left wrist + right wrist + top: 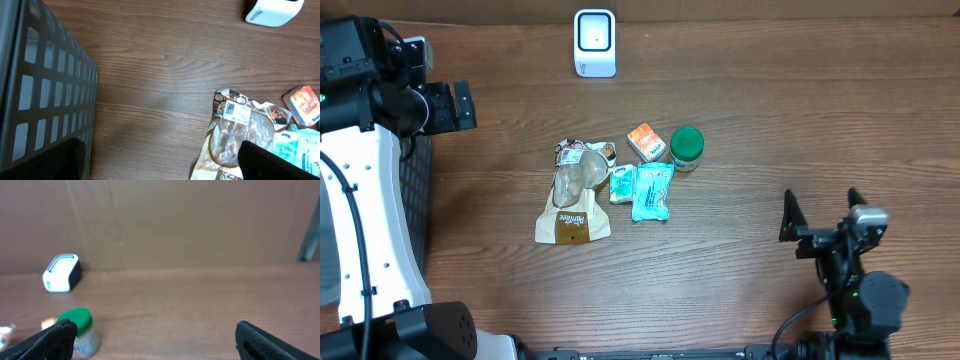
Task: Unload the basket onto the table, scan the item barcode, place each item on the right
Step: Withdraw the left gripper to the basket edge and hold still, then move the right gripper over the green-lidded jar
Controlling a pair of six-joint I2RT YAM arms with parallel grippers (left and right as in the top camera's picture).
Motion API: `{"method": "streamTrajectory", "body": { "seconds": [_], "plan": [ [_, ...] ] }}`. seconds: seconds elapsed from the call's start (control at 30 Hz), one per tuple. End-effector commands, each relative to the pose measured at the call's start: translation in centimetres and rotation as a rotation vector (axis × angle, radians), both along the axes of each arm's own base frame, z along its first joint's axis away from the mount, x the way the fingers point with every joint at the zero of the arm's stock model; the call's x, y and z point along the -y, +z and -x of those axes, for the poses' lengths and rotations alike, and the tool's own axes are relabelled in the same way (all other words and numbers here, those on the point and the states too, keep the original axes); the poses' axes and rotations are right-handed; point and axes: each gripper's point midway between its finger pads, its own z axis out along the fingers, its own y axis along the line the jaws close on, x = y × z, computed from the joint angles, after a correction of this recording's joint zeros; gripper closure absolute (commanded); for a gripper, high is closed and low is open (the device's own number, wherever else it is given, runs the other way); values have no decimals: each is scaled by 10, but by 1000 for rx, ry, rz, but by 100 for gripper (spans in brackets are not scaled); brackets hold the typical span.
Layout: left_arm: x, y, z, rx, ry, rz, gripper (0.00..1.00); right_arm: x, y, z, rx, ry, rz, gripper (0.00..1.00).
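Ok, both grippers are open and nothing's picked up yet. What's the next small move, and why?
Probably ease the right gripper, open and empty, forward and left toward the green-lidded jar. The jar stands upright, looks like the item nearest that arm, and its right side is unobstructed, so it seems the easiest first grab.

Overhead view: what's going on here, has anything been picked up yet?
Nothing is held. Both arms sit back with the left tool and right tool open and empty. The items, including a brown snack bag and a green-lidded jar, lie clustered mid-table; the white scanner stands beyond them, untouched.
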Motion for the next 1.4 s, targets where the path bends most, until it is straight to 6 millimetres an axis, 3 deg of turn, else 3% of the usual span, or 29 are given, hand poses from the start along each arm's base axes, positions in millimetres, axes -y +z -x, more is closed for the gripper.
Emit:
{"method": "streamTrajectory", "body": {
  "seconds": [0.0, 0.27, 0.4, 0.67, 0.9, 1.1, 1.37],
  "plan": [
    [-4, 4, -2, 11, -15, -20, 0, -12, 40, -5, -15, 76, 13, 0],
    [-3, 4, -2, 11, -15, -20, 1, -41, 113, -47, -175, 280, -40, 0],
    [-3, 4, -2, 11, -15, -20, 0, -52, 134, -76, -258, 365, -78, 0],
    [-3, 4, -2, 11, -15, -20, 0, -52, 140, -136, -498, 393, -159, 0],
    [-3, 4, -2, 11, -15, -20, 0, -47, 148, -174, -485, 394, -133, 0],
    [-3, 4, -2, 11, -15, -20, 1, -46, 141, -190, -476, 398, -132, 0],
    [-3, 4, -2, 11, -15, -20, 1, -47, 132, -185, -523, 396, -147, 0]
  ]
}}
